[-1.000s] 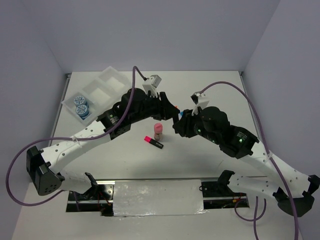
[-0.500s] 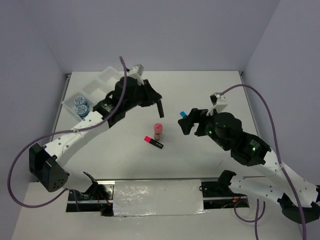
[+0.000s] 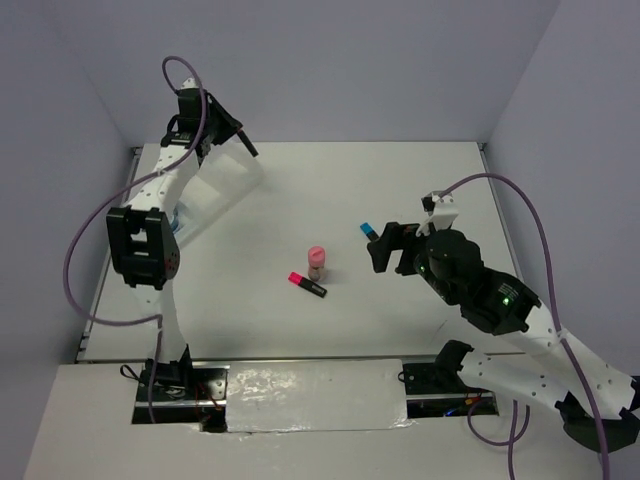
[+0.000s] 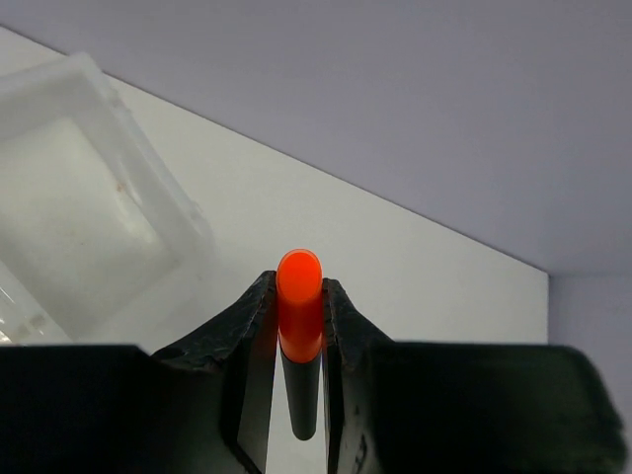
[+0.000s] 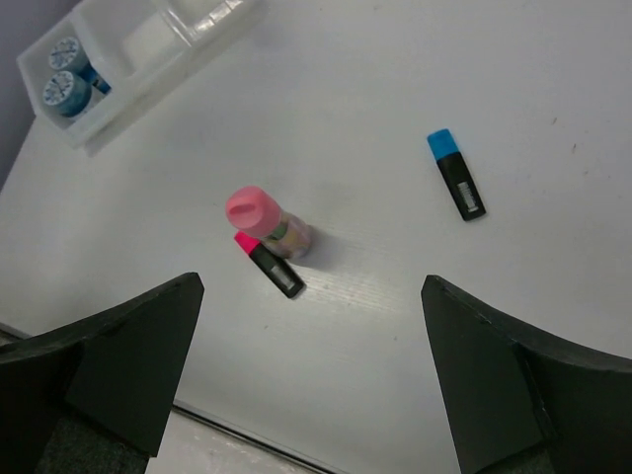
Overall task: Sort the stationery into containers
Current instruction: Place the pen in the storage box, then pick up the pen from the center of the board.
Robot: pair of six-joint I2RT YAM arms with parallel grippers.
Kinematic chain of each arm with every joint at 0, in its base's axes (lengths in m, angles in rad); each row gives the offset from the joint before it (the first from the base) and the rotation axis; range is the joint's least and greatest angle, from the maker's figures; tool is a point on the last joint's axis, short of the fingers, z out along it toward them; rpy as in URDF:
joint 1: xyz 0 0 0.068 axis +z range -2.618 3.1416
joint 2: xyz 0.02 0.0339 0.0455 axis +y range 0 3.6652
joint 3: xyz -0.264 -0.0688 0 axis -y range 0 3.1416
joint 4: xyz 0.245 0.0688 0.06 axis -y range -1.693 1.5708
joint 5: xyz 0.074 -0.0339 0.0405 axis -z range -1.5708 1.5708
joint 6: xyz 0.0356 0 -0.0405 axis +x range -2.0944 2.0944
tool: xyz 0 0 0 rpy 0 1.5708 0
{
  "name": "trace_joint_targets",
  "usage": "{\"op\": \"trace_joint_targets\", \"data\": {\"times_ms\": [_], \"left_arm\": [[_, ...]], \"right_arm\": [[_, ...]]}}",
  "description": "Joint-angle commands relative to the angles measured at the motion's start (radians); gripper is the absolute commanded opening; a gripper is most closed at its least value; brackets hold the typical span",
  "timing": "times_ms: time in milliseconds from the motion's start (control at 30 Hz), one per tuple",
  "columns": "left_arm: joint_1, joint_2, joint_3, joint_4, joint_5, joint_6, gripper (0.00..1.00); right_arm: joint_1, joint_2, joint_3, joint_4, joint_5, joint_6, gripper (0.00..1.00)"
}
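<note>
2 round blue rolls (image 5: 65,89) are seen side by side in an end compartment of the white translucent 3-compartment tray (image 4: 158,168). The pink-capped bottle (image 5: 267,222) is stood upright, the pink-capped marker (image 5: 269,265) laid just beside it, the blue-capped marker (image 5: 456,174) well apart. The orange-capped marker (image 4: 299,316) is clamped in the left gripper (image 4: 299,291), near the tray.

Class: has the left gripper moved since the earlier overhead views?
Yes. The left gripper, holding the orange-capped marker, swung away from the pink-capped bottle, toward the tray.
</note>
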Motion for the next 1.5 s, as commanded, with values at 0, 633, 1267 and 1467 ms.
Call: {"op": "trace_joint_targets", "data": {"times_ms": [0, 633, 1267, 1467], "left_arm": [[0.053, 0.134, 0.113, 0.018, 0.020, 0.021, 0.00], [0.151, 0.299, 0.153, 0.093, -0.046, 0.047, 0.39], [0.170, -0.362, -0.104, -0.003, 0.228, 0.024, 0.99], [0.170, -0.834, -0.418, -0.086, 0.301, 0.064, 0.99]], "right_arm": [[-0.020, 0.040, 0.036, 0.027, 0.005, -0.063, 1.00], [-0.206, 0.178, -0.023, 0.168, -0.214, -0.138, 1.00], [-0.551, 0.943, 0.305, 0.099, -0.432, -0.345, 0.87], [-0.560, 1.106, 0.438, 0.027, -0.485, -0.399, 0.81]]}}
